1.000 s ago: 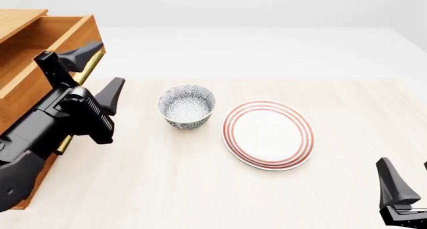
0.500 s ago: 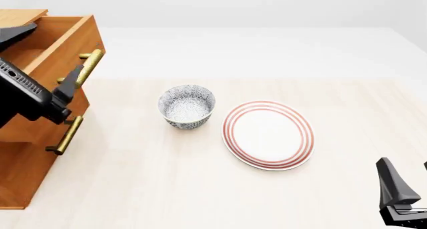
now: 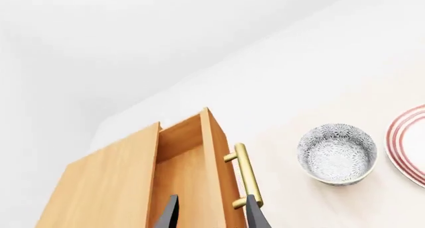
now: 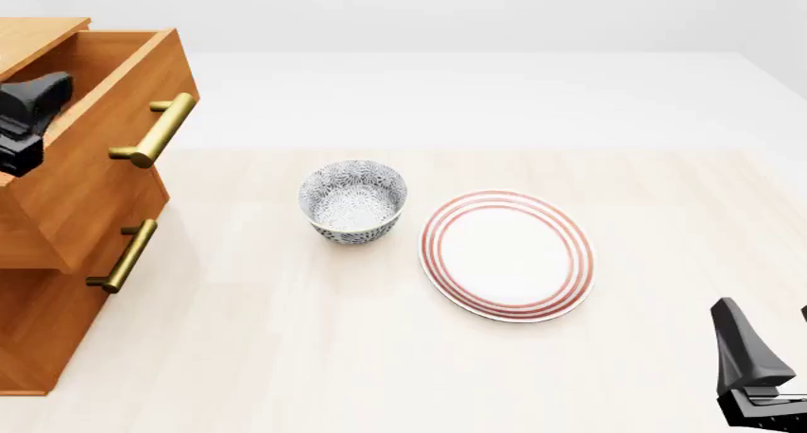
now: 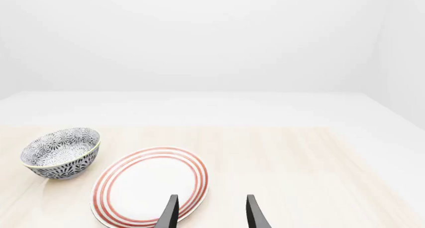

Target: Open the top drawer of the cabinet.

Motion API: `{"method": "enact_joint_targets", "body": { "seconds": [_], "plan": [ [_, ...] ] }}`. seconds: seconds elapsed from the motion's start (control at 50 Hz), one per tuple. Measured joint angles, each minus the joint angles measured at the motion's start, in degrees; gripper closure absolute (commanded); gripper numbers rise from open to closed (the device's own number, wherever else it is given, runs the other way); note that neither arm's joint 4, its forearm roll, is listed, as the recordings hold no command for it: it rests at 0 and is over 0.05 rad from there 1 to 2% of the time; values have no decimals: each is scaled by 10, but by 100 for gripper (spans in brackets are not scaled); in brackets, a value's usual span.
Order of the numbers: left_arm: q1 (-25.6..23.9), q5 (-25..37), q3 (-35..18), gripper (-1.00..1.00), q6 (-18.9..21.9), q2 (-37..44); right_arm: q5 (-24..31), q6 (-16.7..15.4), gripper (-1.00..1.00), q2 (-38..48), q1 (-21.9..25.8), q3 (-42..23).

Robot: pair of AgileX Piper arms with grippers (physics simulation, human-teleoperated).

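On the table (image 4: 378, 357), top drawer (image 4: 101, 102) stands out, both grippers spread.

A patterned bowl (image 4: 353, 200) stands upright near the middle of the table (image 4: 378, 357) (its inside shows the same blue-grey print). Just beside it, toward the right edge and not touching, lies a white plate (image 4: 507, 254) with red rings.
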Motion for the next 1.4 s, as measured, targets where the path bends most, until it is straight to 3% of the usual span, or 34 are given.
{"method": "enact_joint_targets", "body": {
  "seconds": [0.22, 0.6, 0.92, 1.4],
  "plan": [
    [17, 71, -59, -100, -89, 32, 0, 0, -100, 0, 0, 0],
    [39, 150, -117, -100, -204, 77, 0, 0, -100, 0, 0, 0],
    [50, 214, -175, -100, -249, 129, 0, 0, -100, 0, 0, 0],
    [43, 316, -266, -100, -275, 192, 0, 0, -100, 0, 0, 0]
  ]
}}
